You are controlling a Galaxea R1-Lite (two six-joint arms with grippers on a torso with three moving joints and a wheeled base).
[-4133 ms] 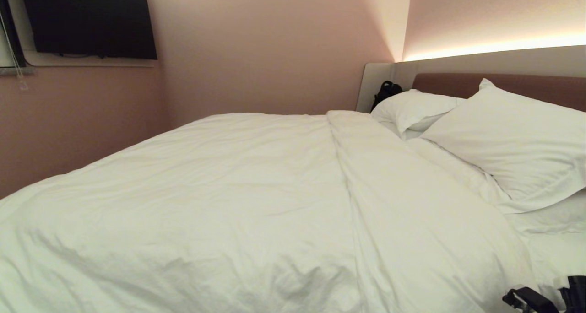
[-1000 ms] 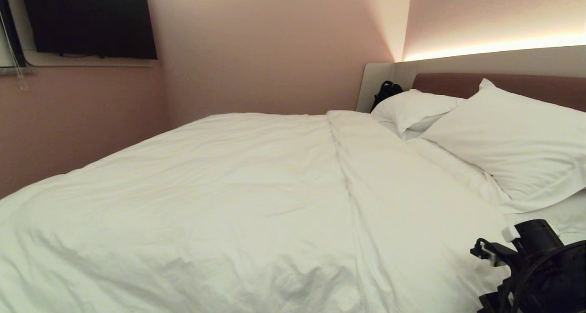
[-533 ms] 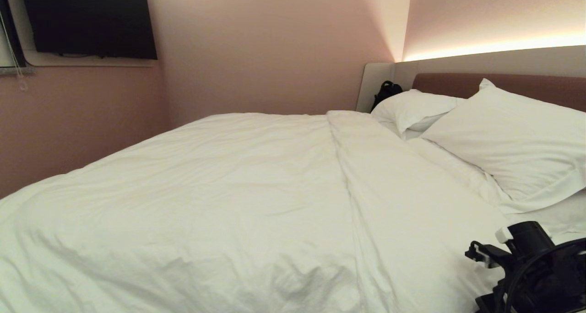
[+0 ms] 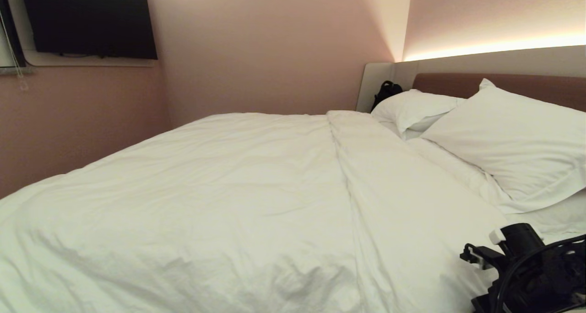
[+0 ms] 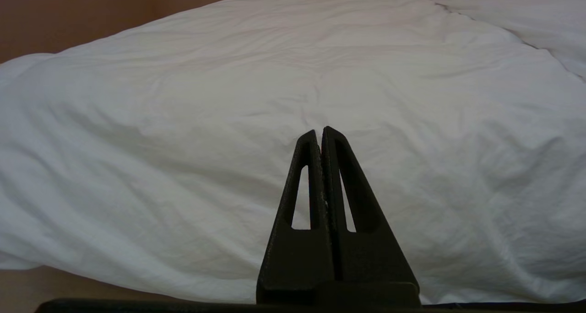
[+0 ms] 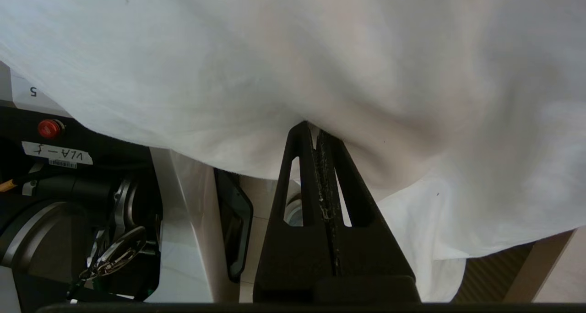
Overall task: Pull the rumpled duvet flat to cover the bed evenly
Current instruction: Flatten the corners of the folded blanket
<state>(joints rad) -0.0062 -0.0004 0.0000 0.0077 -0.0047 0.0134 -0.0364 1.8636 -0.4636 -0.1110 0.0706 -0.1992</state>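
**Right gripper closed by the duvet's near edge**

Nearest the robot, the right arm (image 4: 526,267) is showing at the lower right of the head view, over the near right corner of the bed (image 4: 554,221). In the right wrist view the right gripper (image 6: 317,137) is pressing its fingers together, with the tips in front of the hanging edge of the duvet (image 6: 293,61); the white cloth is hanging behind the tips, and the gripper is holding nothing. Beside it the robot's own dark base (image 6: 68,189) is showing under the draped cloth.

The left gripper (image 5: 320,132) is sitting with its fingers closed on nothing, pointing level at the duvet's near side without touching it.

Further out, the duvet (image 4: 238,198) is lying across most of the bed, wrinkled, with a long fold line running from the near edge toward the far side. To the right of that fold, two white pillows (image 4: 508,153) are leaning against the mauve headboard (image 4: 444,82). A small black object (image 4: 386,91) is sitting at the far corner by the headboard. On the far wall to the left, a dark television (image 4: 89,20) is hanging.
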